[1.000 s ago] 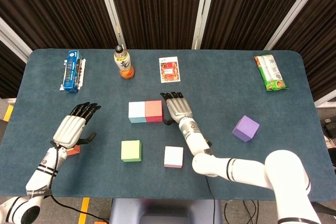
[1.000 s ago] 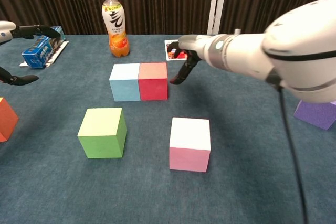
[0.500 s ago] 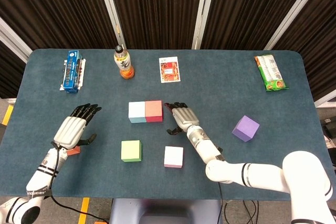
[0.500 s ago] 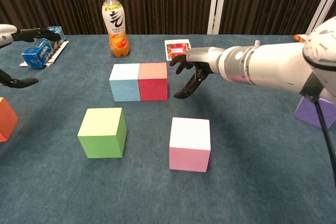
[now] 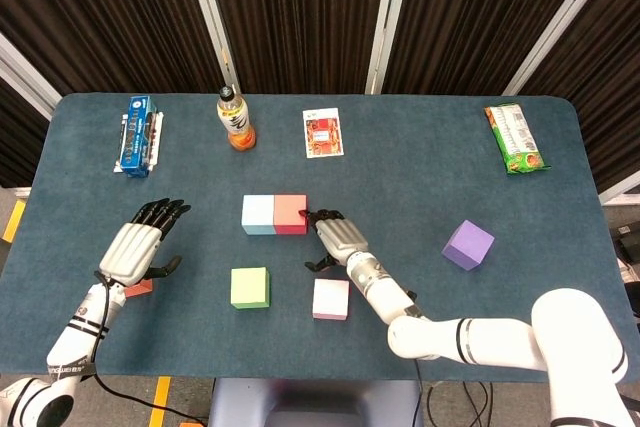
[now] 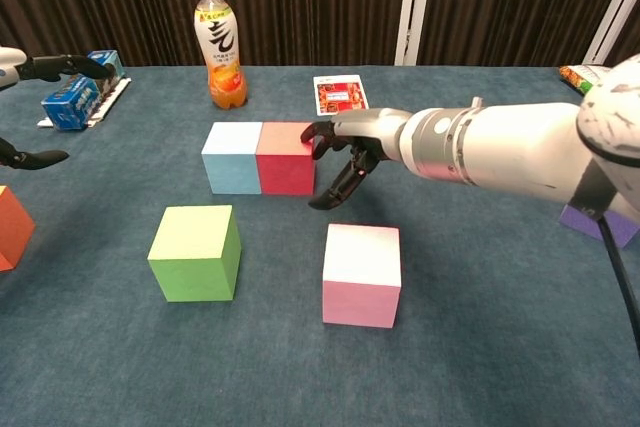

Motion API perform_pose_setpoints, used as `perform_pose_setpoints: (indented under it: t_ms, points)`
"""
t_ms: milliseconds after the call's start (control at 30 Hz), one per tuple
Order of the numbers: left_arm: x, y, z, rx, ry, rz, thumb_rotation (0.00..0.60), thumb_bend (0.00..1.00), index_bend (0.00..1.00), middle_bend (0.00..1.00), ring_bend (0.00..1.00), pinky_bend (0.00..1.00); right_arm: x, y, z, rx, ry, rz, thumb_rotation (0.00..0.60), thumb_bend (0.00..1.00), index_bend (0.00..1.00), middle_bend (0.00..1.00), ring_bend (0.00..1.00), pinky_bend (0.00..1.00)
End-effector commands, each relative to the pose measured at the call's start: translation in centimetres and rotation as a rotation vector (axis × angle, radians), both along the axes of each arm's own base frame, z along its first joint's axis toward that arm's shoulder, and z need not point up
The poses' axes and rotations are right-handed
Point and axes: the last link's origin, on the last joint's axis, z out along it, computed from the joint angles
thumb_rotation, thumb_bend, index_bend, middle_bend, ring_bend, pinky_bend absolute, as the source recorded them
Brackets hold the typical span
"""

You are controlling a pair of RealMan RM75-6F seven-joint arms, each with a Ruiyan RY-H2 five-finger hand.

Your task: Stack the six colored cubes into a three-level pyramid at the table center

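Right hand (image 5: 335, 237) came back down-frame from beside the cube pair, then swung in against the red cube (image 5: 291, 214). In head view the light-blue cube (image 5: 258, 214) and red cube pair has shifted slightly left versus a second ago, so I read that as a nudge to tidy the base row, not a pick.

Right hand holds nothing: fingers loosely curled and spread, fingertips (image 6: 318, 134) touching the red cube's right edge, thumb hanging below.

Left hand (image 5: 134, 248) is open and empty at lower left of the frame, hovering just above the orange cube (image 5: 140, 287).

Base row has two cubes touching at centre. Green cube (image 5: 249, 287) and pink cube (image 5: 331, 298) sit below them, apart; purple cube (image 5: 468, 244) is well off to the right. My judgement: early stage, third base cube still needed, nothing stacked yet.
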Motion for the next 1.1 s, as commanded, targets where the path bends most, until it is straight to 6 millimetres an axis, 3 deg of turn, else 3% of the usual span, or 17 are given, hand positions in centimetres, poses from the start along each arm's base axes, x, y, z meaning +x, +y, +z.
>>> perform_pose_setpoints:
  t_ms: [33, 267, 367, 567, 733, 867, 1100]
  points:
    - [0.0, 0.0, 0.0, 0.000, -0.001, -0.001, 0.600, 0.34, 0.09, 0.05, 0.01, 0.09, 0.0, 0.2, 0.0, 0.001, -0.002, 0.002, 0.600, 0.38, 0.08, 0.22, 0.01, 0.12]
    - [-0.3, 0.1, 0.3, 0.001, 0.003, 0.006, 0.600, 0.34, 0.09, 0.05, 0.01, 0.09, -0.6, 0.1, 1.4, -0.038, 0.005, 0.009, 0.600, 0.38, 0.08, 0.22, 0.01, 0.12]
    - [-0.6, 0.1, 0.7, 0.000, -0.004, 0.020, 0.600, 0.34, 0.10, 0.05, 0.01, 0.09, -1.3, 0.1, 3.5, -0.082, 0.008, 0.024, 0.600, 0.38, 0.08, 0.22, 0.01, 0.12]
    - [-1.9, -0.7, 2.2, -0.019, -0.024, 0.059, 0.600, 0.34, 0.10, 0.06, 0.01, 0.09, -3.1, 0.7, 9.8, -0.212, -0.010, 0.072, 0.600, 0.38, 0.09, 0.22, 0.01, 0.12]
    - [-3.0, -1.6, 2.5, -0.033, -0.008, 0.092, 0.600, 0.34, 0.10, 0.07, 0.01, 0.09, -5.0, 2.1, 13.9, -0.247, -0.005, 0.098, 0.600, 0.38, 0.12, 0.22, 0.01, 0.12]
    - [-3.2, -2.2, 2.4, -0.031, -0.008, 0.106, 0.600, 0.34, 0.10, 0.07, 0.01, 0.09, -6.6, 4.3, 14.5, -0.184, 0.028, 0.128, 0.600, 0.38, 0.13, 0.22, 0.01, 0.12]
    - [-2.6, -2.8, 2.0, -0.003, -0.015, 0.097, 0.600, 0.34, 0.10, 0.06, 0.01, 0.09, -8.9, 8.5, 11.8, -0.027, 0.070, 0.159, 0.600, 0.34, 0.13, 0.22, 0.01, 0.12]
